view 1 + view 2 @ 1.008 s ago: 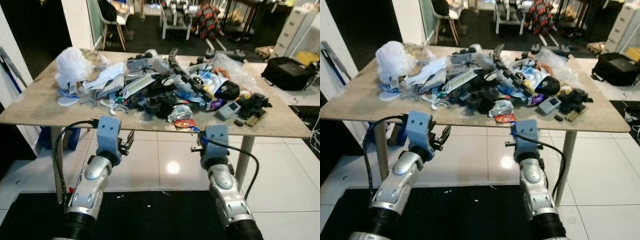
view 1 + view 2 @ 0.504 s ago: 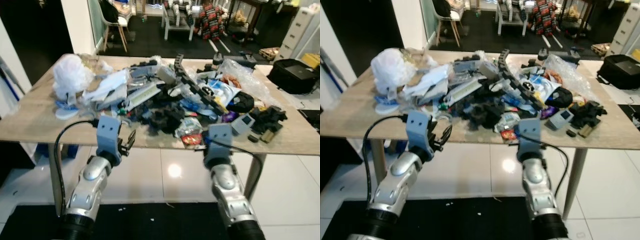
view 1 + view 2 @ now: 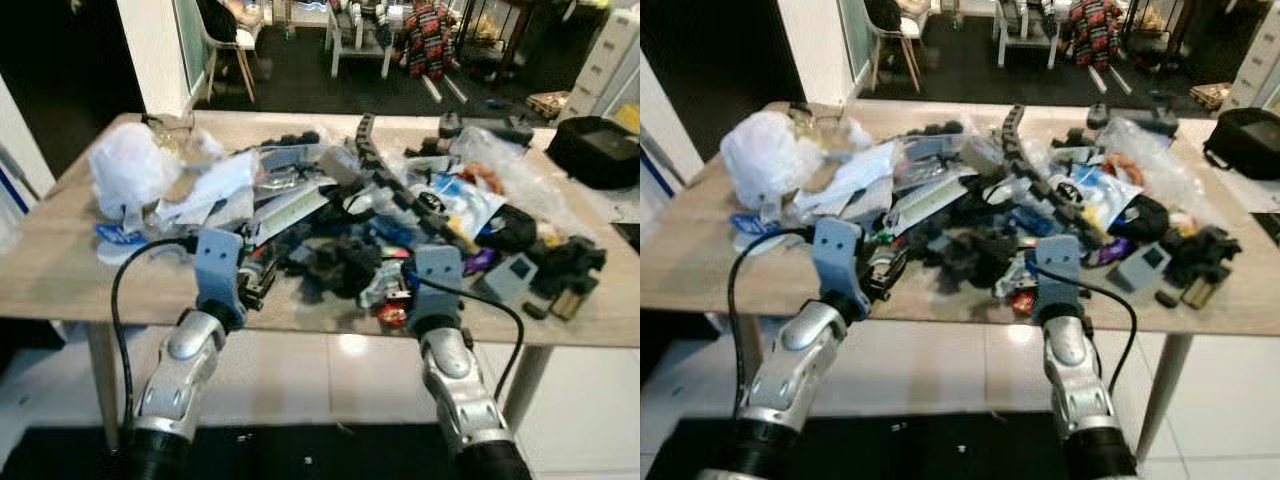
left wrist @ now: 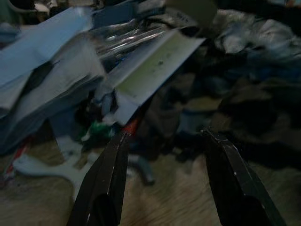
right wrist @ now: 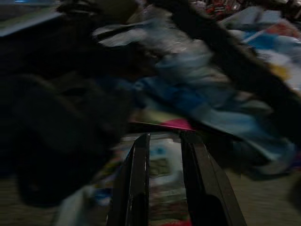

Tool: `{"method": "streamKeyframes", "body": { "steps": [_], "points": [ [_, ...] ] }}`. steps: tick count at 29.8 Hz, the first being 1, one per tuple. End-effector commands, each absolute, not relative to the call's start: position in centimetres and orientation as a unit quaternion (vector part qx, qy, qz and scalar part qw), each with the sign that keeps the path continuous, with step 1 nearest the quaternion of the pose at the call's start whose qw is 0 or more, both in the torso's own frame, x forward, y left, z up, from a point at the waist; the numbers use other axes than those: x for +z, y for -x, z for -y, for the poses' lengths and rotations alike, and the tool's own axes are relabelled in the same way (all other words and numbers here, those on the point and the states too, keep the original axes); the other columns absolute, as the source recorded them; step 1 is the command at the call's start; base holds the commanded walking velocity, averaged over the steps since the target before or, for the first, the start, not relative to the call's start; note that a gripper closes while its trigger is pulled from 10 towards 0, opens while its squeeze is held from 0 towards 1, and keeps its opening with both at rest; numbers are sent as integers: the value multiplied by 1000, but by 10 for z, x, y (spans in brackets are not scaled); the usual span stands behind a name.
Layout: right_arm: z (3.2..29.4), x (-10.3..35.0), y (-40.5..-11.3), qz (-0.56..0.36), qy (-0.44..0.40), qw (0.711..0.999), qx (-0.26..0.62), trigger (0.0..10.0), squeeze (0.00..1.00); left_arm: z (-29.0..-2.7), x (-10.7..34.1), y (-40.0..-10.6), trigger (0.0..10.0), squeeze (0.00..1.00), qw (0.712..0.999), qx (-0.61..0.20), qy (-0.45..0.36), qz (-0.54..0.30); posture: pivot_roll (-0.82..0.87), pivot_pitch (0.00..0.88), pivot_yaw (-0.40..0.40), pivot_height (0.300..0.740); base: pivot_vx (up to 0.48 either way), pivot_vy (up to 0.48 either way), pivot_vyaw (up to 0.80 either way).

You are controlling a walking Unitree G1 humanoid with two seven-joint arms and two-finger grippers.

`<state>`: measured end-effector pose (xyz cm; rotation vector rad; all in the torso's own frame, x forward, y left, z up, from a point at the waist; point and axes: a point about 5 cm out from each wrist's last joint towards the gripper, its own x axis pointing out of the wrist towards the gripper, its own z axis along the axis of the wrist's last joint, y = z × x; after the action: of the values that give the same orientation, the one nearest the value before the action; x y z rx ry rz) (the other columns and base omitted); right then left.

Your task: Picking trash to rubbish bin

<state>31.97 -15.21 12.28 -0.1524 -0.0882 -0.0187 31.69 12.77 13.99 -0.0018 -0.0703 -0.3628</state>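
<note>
Both arms are raised at the near edge of the table (image 3: 60, 290), a wood-topped surface heaped with trash (image 3: 340, 215).

The left gripper (image 4: 162, 141) is over the near edge, left of centre. Its fingers (image 4: 106, 176) are spread wide with nothing between them. Just ahead of it lie a white plastic piece (image 4: 51, 167) flat on the wood, a green scrap (image 4: 99, 129), and a folded white sheet (image 4: 150, 70) leaning on the pile.

The right gripper (image 5: 164, 155) is at the near edge, right of centre. Its fingers (image 5: 136, 183) stand close together with a narrow gap, over a printed wrapper (image 5: 162, 165); contact cannot be confirmed. This view is blurred.

Mid-table, dark foam pieces (image 3: 345, 265) and a red wrapper (image 3: 392, 312) lie between the arms. To the left are a white bag (image 3: 125, 165) and pale blue sheets (image 3: 215, 185). To the right are a grey device (image 3: 512, 275), a black lump (image 3: 510, 225) and dark blocks (image 3: 575, 265).

A black chain-like strip (image 3: 385, 180) runs through the pile toward the far edge. A clear bag (image 3: 505, 165) lies at the far right.

Beyond the table are a chair (image 3: 225, 40), a black case (image 3: 600, 150) and white drawers (image 3: 620, 55).
</note>
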Motion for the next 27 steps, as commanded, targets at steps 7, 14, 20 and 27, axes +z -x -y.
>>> {"method": "streamKeyframes", "body": {
  "steps": [7,14,20,27],
  "points": [
    [154,118,-317,33,80,996,-11,10000,0,-130,137,-314,10000,0,983,-180,-6,30,-51,79,3,740,0,-160,0],
    [153,118,-317,33,79,996,-11,10000,0,-130,137,-313,10000,0,983,-183,-7,33,-50,80,3,740,0,-461,0],
    [153,118,-317,32,79,996,-10,10000,0,-130,138,-313,10000,0,983,-183,-6,33,-50,80,3,740,0,-466,0],
    [153,118,-317,31,79,996,-10,10000,0,-134,137,-316,10000,0,986,-165,0,28,-49,80,4,740,0,-256,0]
  ]
}}
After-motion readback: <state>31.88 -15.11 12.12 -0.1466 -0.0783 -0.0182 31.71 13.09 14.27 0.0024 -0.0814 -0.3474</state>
